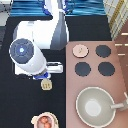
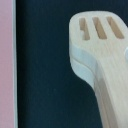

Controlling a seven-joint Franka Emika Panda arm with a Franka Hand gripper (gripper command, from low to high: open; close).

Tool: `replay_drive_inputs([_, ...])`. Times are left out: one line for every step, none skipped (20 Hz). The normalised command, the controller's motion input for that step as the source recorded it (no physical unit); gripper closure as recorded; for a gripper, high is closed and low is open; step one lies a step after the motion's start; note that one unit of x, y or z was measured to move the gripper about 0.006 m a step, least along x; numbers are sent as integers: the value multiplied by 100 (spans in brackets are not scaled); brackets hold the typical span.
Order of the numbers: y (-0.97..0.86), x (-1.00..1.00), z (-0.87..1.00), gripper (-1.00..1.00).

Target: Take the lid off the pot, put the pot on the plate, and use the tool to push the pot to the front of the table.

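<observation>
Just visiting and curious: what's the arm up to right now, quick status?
End effector holding the tool above the black table. Lid off, lying on stove. Pot on plate. Nothing blocking.

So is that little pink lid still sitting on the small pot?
No: the pale-pink round lid lies on the pinkish-brown stove counter, while the small pot sits uncovered at the bottom, and the claw holds up the cream spatula.
</observation>
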Motion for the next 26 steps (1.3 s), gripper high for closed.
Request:
replay_drive_inputs([0, -100, -67, 100])
replay_drive_inputs([0, -100, -69, 100])
replay_drive_inputs([0, -100, -70, 100])
replay_drive_inputs([0, -100, -63, 100])
replay_drive_inputs([0, -100, -51, -100])
replay_drive_inputs([0, -100, -26, -100])
replay_drive_inputs([0, -100, 0, -100])
replay_drive_inputs([2, -100, 28, -100])
replay_drive_inputs([5, -91, 46, -100])
replay_drive_inputs([7, -88, 52, -100])
replay_drive_inputs([5, -85, 59, -100])
replay_drive_inputs([4, -76, 69, -100])
replay_drive_inputs([4, -69, 77, -100])
replay_drive_inputs([3, -61, 85, -100])
replay_drive_inputs([0, -59, 84, -100])
replay_drive_inputs([0, -57, 84, -100])
replay_drive_inputs([0, -49, 88, -100])
replay_drive_inputs([0, -39, 99, -100])
replay_drive_inputs([0, -29, 100, -100])
replay_drive_inputs([0, -23, 100, -100])
replay_drive_inputs([3, -10, 100, -100])
replay_drive_inputs([2, -7, 100, -100])
replay_drive_inputs([2, 0, 100, -100])
replay_drive_inputs([0, 0, 100, -100])
replay_drive_inputs([0, 0, 100, -100])
replay_drive_inputs([0, 0, 100, -100])
